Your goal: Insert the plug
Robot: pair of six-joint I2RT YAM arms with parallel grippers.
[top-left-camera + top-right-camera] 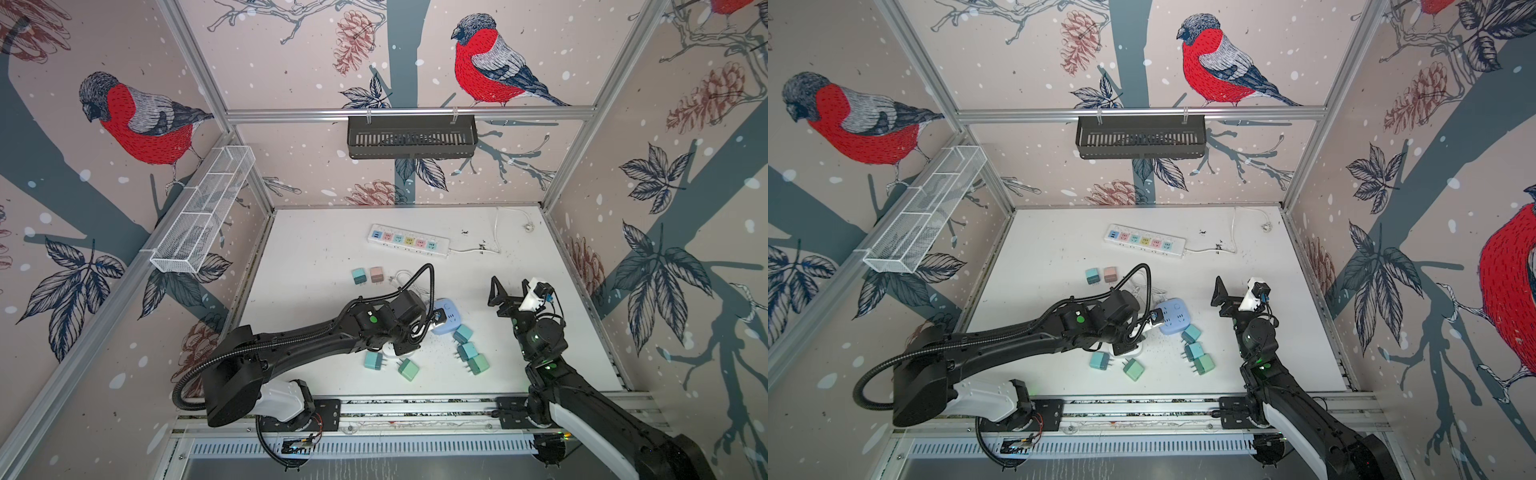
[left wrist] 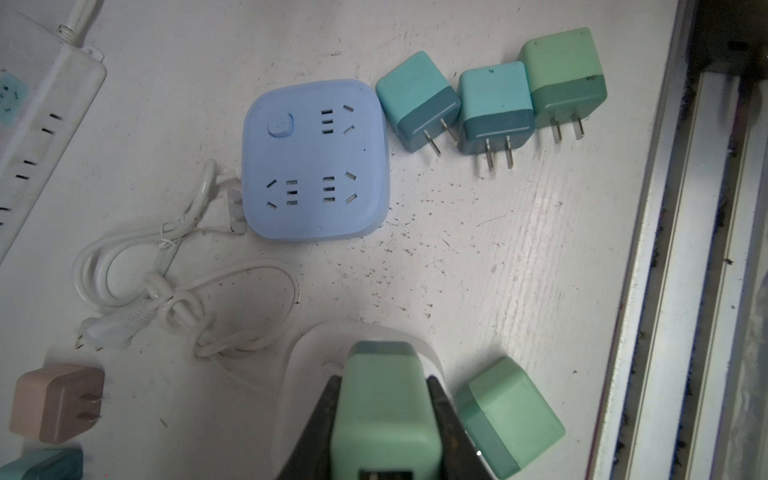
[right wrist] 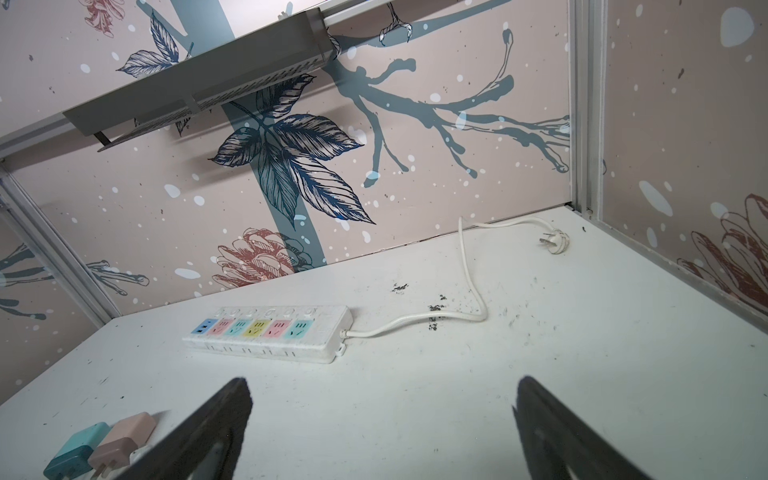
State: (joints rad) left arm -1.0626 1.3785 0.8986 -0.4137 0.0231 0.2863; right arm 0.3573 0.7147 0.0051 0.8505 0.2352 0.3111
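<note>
**Holding the green plug over the white socket: left tool clenched, right tool idle**

Left arm: runs low from its base at the front-left corner of the bench towards the middle of the front edge. Wrist bent down, so the left tool points at the bench top.

Left tool: clenched on the green plug, one black finger on each side face.

Plug sits directly above the white socket, a rounded body near the front edge; it also shows in a top view. The prongs are hidden by the plug body, so I cannot tell whether they are seated.

Right arm: rises steeply from its base at the front-right corner, forearm sloping down to the tool. The right tool is held above the right half of the bench and aimed towards the far edge. In the right wrist view its jaws stand wide apart with nothing between them.

Other items:
- Blue socket cube lies flat, just right of the left tool in both top views.
- Three loose plugs lie in a row just beside the cube.
- One mint plug lies on its side, close beside the white socket.
- Power strip lies near the far edge, its cord trailing towards the far-right corner.
</note>
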